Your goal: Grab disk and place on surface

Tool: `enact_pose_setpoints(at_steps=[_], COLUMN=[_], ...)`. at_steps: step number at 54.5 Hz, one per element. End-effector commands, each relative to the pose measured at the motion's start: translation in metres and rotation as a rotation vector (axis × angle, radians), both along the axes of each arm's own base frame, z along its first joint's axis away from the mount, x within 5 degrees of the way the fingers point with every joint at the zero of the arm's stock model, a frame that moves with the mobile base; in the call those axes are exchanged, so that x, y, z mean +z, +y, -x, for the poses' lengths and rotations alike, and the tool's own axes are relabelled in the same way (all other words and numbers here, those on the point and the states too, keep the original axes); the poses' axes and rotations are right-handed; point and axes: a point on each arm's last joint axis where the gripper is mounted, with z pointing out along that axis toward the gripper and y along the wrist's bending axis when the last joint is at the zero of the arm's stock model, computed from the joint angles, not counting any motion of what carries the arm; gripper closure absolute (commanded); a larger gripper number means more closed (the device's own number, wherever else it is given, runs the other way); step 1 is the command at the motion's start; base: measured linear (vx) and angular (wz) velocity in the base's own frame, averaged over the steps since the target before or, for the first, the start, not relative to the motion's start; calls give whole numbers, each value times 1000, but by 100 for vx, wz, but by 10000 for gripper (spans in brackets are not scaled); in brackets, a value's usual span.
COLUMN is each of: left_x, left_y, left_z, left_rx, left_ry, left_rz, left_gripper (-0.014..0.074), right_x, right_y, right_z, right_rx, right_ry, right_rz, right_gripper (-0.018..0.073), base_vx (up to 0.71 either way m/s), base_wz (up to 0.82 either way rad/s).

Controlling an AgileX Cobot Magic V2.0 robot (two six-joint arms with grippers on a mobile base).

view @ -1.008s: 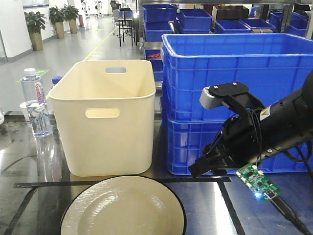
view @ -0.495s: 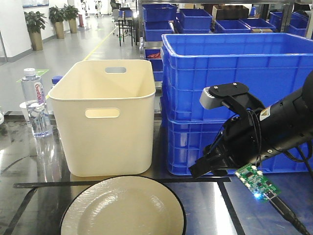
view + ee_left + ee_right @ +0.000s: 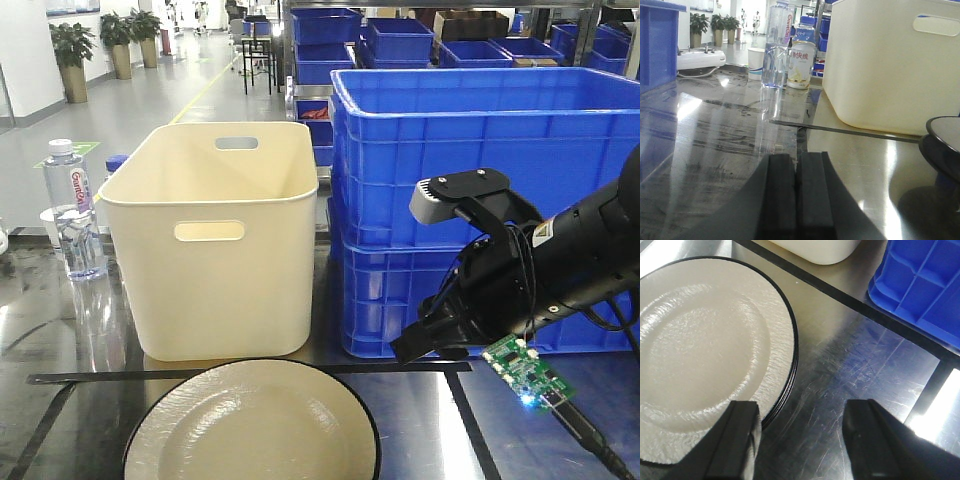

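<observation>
Almost nothing is shifting since the earlier frames: we are seeing only our right arm's black gripper (image 3: 432, 340) easing a touch lower and to the right, while everything else is sitting where it was.

The round cream plate with a thin black rim (image 3: 252, 425), which we are taking to be the disk, is lying on the dark glossy tabletop marked with black tape lines (image 3: 420, 420), near the front edge, in front of the cream plastic tub with handle slots (image 3: 215, 240). Its edge is looking layered in the right wrist view, perhaps a stack. The stacked blue plastic crates (image 3: 480, 180) are standing to the right of the tub.

Our right gripper (image 3: 802, 432) is hovering with its 2 fingers spread wide, the left one over the plate's rim (image 3: 790, 355) and nothing between them. Our left gripper (image 3: 799, 195) is hovering above the table with its fingers pressed together, empty.

We are judging the grasp as not yet begun.
</observation>
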Motion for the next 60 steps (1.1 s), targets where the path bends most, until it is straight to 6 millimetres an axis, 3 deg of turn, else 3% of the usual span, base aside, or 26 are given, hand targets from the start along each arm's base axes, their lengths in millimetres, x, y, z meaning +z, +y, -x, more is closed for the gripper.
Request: enact_pose_setpoints(at_steps=[1, 11, 23, 28, 34, 43, 52, 60], left_x=[14, 14, 14, 14, 14, 14, 14, 14], left_y=[1, 1, 1, 1, 1, 1, 1, 1], left_z=[2, 2, 2, 2, 2, 2, 2, 2], left_rx=[7, 7, 7, 7, 7, 7, 7, 7], left_ry=[-102, -102, -102, -102, -102, -102, -102, -102], left_rz=[-3, -3, -3, -3, -3, -3, -3, -2], left_gripper=[604, 604, 604, 604, 604, 604, 604, 604], right_x=[24, 29, 4, -21, -55, -108, -152, -191], right_y=[-3, -14, -59, -86, -110, -127, -129, -127], right_z=[6, 25, 91, 128, 169, 225, 245, 235], right_rx=[-11, -36, -262, -398, -484, -569, -607, -605], right_ry=[-108, -183, -433, -488, -593, -752, -842, -851], right_rz=[-54, -50, -157, -210, -142, -89, -179, -208], right_gripper=[158, 241, 484, 574, 573, 571, 569, 567], base_vx=[0, 0, 0, 0, 0, 0, 0, 0], base_wz=[0, 0, 0, 0, 0, 0, 0, 0])
